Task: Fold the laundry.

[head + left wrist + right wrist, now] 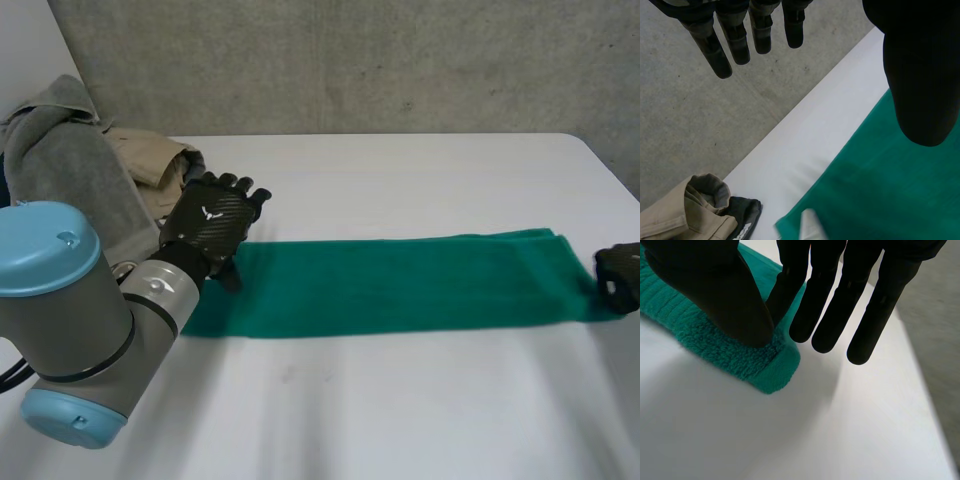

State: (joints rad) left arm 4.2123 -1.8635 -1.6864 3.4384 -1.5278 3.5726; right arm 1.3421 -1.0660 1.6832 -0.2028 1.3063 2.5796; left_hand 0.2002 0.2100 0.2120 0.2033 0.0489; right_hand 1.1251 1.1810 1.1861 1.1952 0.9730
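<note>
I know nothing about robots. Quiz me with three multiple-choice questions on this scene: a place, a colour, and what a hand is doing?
1. Where on the white table does the pile of grey and beige clothes lie? A) its middle B) its far left corner C) its right edge
2. What colour is the long folded terry towel? A) red B) white C) green
3. How is the black left hand? A) fingers straight, holding nothing B) curled round the towel C) gripping the clothes
B: it lies far left, by the left arm. C: plainly green. A: its wrist view shows straight fingers above the towel.
</note>
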